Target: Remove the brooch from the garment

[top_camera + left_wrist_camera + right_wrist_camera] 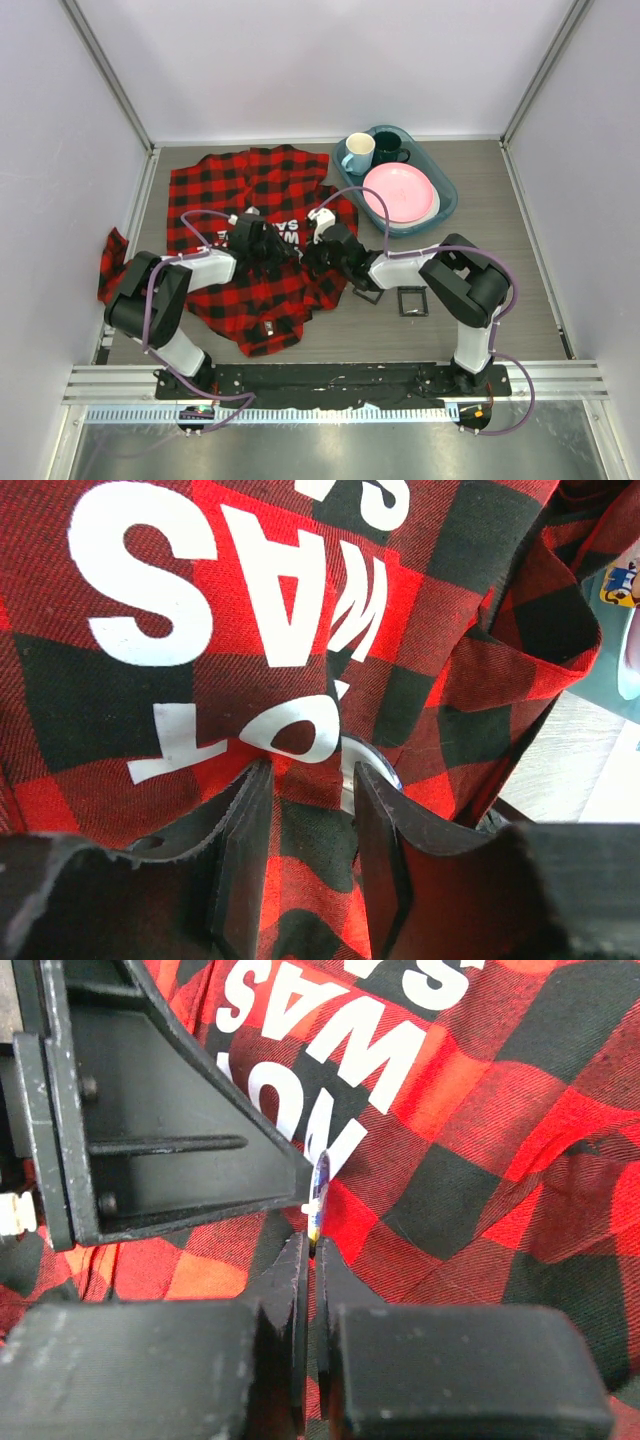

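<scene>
The garment (250, 180), a red-and-black checked shirt with white lettering (150, 570), lies spread on the left of the table. Both grippers meet over its lettered part. In the right wrist view the brooch (319, 1195) stands edge-on, a thin white, blue and yellow disc, and my right gripper (312, 1245) is shut on its lower edge. In the left wrist view the brooch's pale round rim (349, 765) shows just behind one finger. My left gripper (312, 780) stands open, pressed to the cloth, with checked fabric in the gap. From above, the left gripper (272, 248) and right gripper (312, 255) hide the brooch.
A teal tub (447, 205) at the back right holds a pink plate (400, 193), a white mug (358, 152) and a dark mug (388, 148). Two small black square frames (413, 300) lie on the table by the right arm. White walls enclose the table.
</scene>
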Action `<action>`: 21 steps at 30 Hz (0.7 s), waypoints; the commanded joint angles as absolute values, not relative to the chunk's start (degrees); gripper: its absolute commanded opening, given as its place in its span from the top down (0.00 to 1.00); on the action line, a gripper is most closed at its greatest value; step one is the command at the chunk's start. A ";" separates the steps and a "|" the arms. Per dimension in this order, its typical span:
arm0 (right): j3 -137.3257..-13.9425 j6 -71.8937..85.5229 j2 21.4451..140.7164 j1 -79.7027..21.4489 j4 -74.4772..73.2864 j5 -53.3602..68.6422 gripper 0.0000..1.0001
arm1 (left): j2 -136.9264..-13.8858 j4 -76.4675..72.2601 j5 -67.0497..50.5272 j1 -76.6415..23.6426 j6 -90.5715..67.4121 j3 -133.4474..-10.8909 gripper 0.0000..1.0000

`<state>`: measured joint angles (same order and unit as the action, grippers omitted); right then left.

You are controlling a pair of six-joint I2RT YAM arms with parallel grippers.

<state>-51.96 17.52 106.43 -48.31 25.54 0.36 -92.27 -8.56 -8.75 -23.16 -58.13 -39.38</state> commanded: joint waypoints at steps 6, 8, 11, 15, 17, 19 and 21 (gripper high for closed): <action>-53.26 18.11 105.64 -49.66 26.72 1.32 0.99 | -89.91 -9.93 -8.87 -22.85 -56.95 -39.46 0.57; -53.35 18.37 105.64 -49.57 26.46 1.06 0.99 | -89.74 -9.93 -9.40 -22.76 -56.52 -39.03 0.58; -53.09 19.25 105.38 -49.13 26.37 0.18 0.99 | -88.77 -10.19 -10.10 -22.85 -55.47 -37.88 0.58; -52.12 19.25 104.50 -48.61 27.24 -1.76 0.90 | -87.72 -8.88 -10.37 -23.29 -53.01 -37.35 0.58; -52.03 18.81 104.41 -48.52 27.86 -1.58 0.86 | -87.02 -8.44 -10.46 -23.55 -52.30 -36.83 0.58; -52.73 18.37 104.59 -48.43 27.60 -1.32 0.82 | -86.57 -8.44 -10.11 -23.82 -51.68 -36.13 0.58; -52.91 18.19 104.85 -48.16 28.12 -0.97 0.83 | -86.22 -8.26 -9.93 -23.91 -51.59 -35.77 0.58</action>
